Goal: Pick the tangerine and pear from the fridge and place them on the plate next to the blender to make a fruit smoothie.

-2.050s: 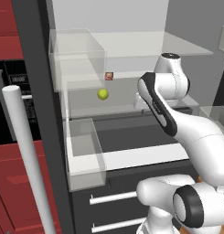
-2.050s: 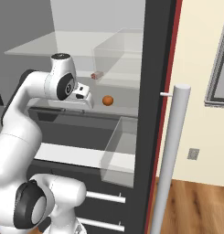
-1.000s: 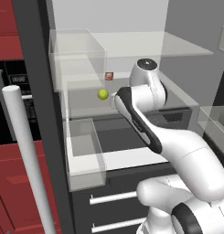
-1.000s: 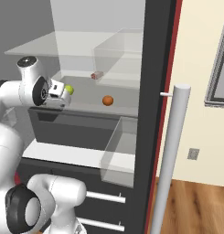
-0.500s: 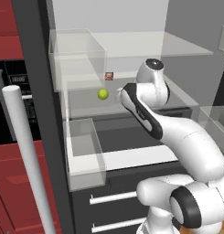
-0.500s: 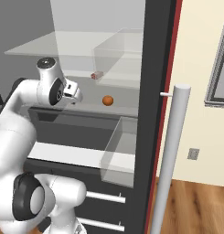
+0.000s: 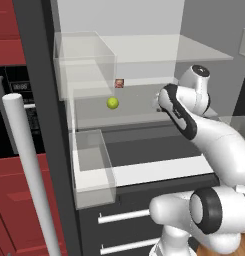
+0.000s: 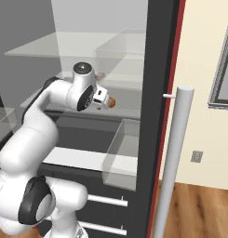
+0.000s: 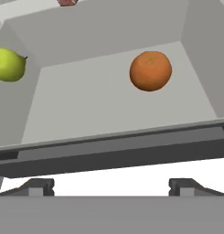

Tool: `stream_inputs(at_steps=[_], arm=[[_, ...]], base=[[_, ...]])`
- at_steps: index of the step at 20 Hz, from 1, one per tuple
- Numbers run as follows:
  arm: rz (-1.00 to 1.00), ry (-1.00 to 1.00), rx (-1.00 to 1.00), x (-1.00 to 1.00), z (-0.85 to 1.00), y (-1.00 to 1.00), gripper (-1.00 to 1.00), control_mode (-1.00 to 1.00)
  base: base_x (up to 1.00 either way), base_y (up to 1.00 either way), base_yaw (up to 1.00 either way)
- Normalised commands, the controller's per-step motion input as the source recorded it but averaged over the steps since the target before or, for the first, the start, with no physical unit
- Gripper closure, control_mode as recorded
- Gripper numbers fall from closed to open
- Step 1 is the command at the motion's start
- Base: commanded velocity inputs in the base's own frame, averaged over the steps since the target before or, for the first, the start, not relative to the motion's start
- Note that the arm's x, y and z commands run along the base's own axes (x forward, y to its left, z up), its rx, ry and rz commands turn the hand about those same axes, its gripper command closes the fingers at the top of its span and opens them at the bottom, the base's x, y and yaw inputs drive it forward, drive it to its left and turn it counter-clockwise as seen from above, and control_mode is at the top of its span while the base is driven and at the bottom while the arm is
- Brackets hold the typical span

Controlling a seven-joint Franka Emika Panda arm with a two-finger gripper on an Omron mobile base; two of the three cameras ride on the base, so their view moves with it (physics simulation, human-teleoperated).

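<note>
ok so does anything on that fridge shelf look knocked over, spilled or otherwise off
Nothing stands out. The small round orange tangerine and the yellow-green pear sit apart on the pale shelf floor, unmarked, with no spill around them. A small reddish-brown boxy item sits at the back. The open claw touches neither fruit.

small reddish-brown box (image 7: pixel 119 83) — window (image 8: pixel 222 60), wall outlet (image 8: pixel 196 156)

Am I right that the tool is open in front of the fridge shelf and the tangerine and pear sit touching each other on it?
Not quite. The tangerine and pear lie well apart on the fridge shelf, with bare shelf between them, as the hand view shows. The rest holds: the tool is open in front of that shelf, holding nothing.
</note>
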Motion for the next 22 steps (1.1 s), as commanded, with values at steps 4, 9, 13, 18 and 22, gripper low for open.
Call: stream_inputs(at_steps=[4, 9, 13, 18, 22], arm=[[-0.06, 0.0, 0.0, 0.36, -0.15, -0.39, -1.0, -1.0], [-0.12, 0.0, -0.01, 0.45, -0.17, -0.18, -1.0, -1.0], [-0.09, 0.0, -0.01, 0.5, -0.16, -0.15, -1.0, -1.0], [0.0, 0.0, 0.0, 0.44, -0.13, 0.0, -1.0, -1.0], [0.0, 0.0, 0.0, 0.53, -0.09, 0.0, -1.0, -1.0]], base=[[0.0, 0.0, 0.0], [0.0, 0.0, 0.0], [0.0, 0.0, 0.0], [0.0, 0.0, 0.0], [0.0, 0.0, 0.0]])
